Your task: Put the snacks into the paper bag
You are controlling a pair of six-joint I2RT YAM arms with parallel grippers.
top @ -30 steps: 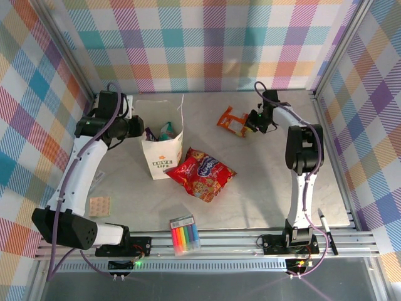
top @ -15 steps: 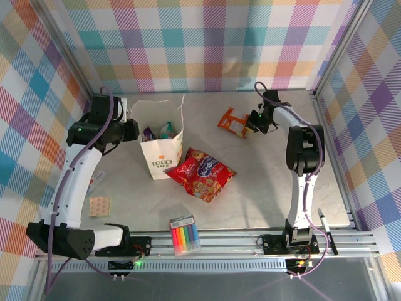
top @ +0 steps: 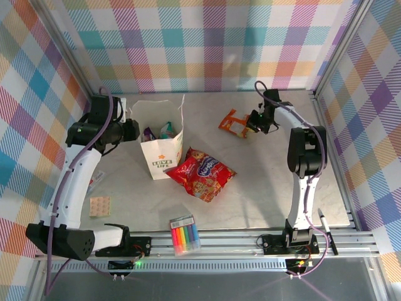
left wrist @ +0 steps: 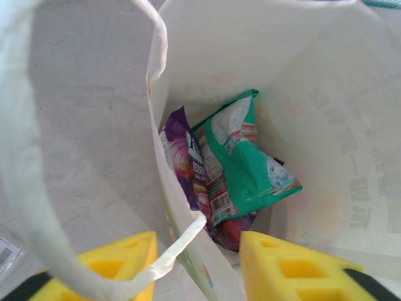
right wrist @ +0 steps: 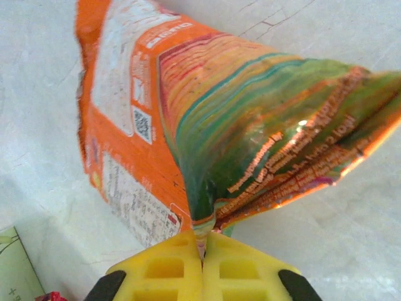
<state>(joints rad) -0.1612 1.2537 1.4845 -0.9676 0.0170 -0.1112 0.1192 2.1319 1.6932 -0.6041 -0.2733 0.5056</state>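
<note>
The pale marble table (top: 263, 188) carries an upright paper bag (top: 161, 153) toward its far left corner and a red packet (top: 200, 172) at the centre. A marker pack (top: 185, 235) lies at the near edge and a tan card (top: 99, 205) by the left edge. Whether the orange packet (top: 233, 123) near the far edge touches the table is unclear.

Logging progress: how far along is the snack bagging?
Done: a teal packet and at least one purple packet lie inside the paper bag. In hand: the right gripper is shut on the orange packet, away from the bag. Left: bagging it and the large red packet on the table beside the bag. The left gripper straddles the bag's rim.
</note>
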